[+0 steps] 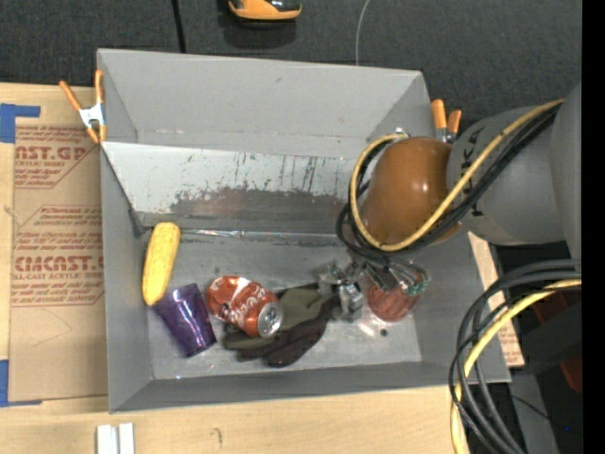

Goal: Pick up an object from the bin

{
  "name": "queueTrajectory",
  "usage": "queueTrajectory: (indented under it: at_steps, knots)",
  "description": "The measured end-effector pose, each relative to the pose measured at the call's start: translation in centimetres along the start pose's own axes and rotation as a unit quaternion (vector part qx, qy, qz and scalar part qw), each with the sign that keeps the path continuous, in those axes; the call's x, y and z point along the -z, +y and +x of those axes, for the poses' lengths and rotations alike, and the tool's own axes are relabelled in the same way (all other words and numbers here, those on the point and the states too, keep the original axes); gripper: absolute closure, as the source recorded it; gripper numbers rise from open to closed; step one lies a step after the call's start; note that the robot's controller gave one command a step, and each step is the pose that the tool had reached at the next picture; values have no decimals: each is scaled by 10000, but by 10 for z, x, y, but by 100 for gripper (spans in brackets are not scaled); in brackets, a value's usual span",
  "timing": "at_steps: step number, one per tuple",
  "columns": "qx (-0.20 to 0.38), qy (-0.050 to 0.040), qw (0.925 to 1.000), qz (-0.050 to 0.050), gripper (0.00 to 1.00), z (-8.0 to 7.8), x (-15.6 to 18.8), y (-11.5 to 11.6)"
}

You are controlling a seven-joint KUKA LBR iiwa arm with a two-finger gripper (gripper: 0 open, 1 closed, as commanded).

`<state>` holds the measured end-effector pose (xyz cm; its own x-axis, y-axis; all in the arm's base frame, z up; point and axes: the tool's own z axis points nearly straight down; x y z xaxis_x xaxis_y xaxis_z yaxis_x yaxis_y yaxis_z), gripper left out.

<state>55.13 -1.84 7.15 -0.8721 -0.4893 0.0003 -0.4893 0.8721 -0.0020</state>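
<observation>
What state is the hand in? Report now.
Hand: cannot be told; it is down at the right end of the dark olive cloth.

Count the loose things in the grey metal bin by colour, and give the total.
Yellow: 1, the yellow plastic corn cob.
Purple: 1, the purple plastic cup.
Red: 2, the crushed red metal drink can and the red translucent cup at the right.
Dark olive: 1, the crumpled dark olive cloth.
Total: 5.

left: yellow corn cob [161, 261], purple plastic cup [187, 320] before it
middle: crushed red can [241, 305] touching dark cloth [295, 327] on its right
</observation>
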Motion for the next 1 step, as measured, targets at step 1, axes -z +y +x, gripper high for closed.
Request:
queueTrajectory:
  at_steps: [1]
  knots:
    - [-136,-18,9999,-7,100,-20,130,33]
